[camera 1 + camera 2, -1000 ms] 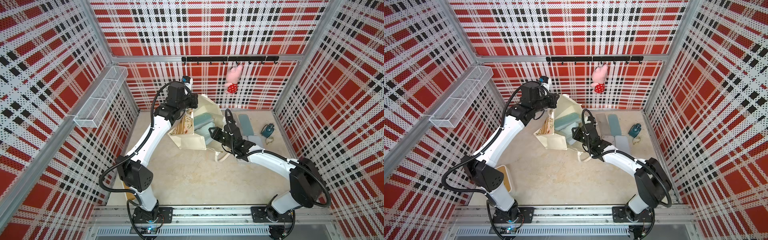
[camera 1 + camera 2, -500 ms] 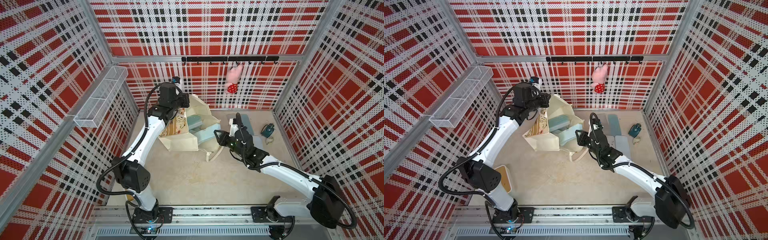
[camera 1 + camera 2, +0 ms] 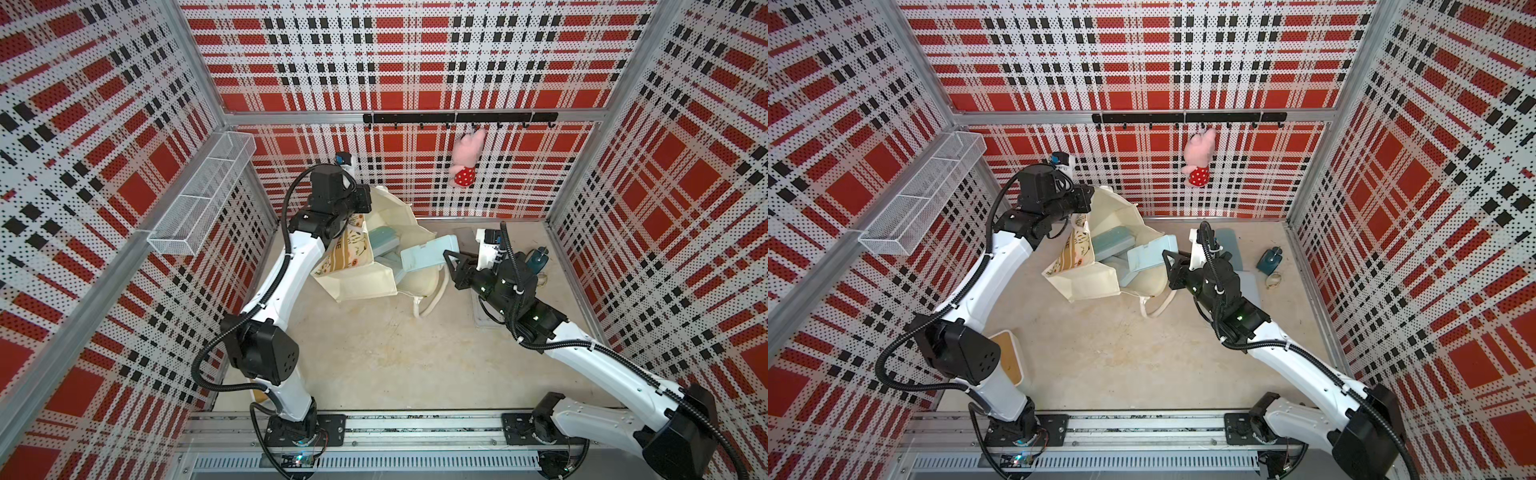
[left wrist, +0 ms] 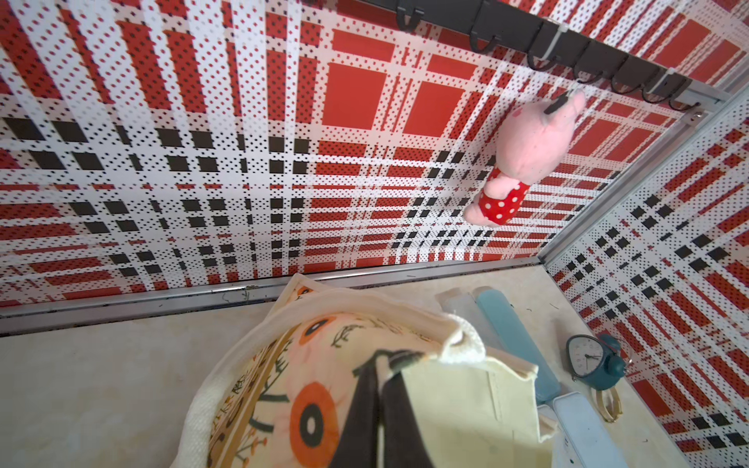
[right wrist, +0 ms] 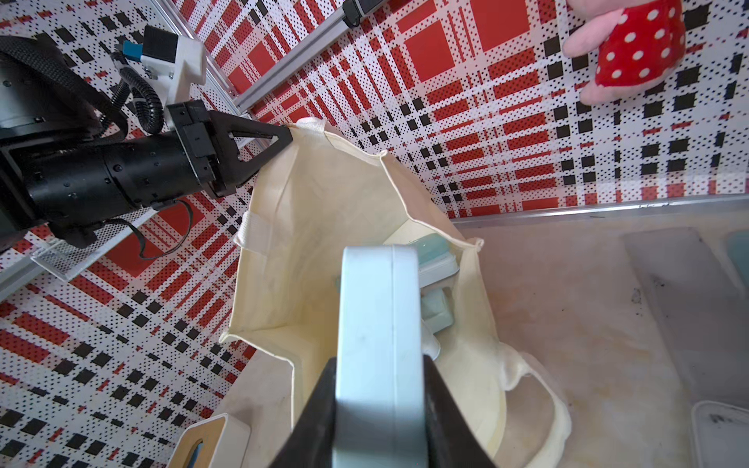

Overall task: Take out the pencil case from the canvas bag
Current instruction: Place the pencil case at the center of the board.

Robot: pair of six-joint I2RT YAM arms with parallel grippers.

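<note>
Fingers (image 5: 314, 417) of the right gripper (image 5: 379, 360) were seen pressed against the two broad faces of the pale blue pencil case (image 5: 379, 308), which was held on edge between them. With 12 o'clock taken toward the back wall in a top view, the pencil case was found at the 3 o'clock edge of the canvas bag's mouth. Its far end lay over the opening and the right gripper was at its 3 o'clock end.

The canvas bag (image 3: 361, 282) was set at about 11 o'clock on the table (image 3: 374, 353), with its mouth gaping. The left gripper (image 5: 283, 139) was closed on the rim at the bag's 11 o'clock corner, with the fabric pinched between its fingers (image 4: 360, 405). A teal case (image 3: 382, 239) was visible inside the bag. A white loop handle (image 3: 432, 299) lay on the table at the bag's 5 o'clock.

An alarm clock (image 3: 1270, 259) was placed near the wall at 3 o'clock. A pink plush toy (image 3: 465, 160) was hung from the hook rail (image 3: 415, 118) at 12 o'clock.
</note>
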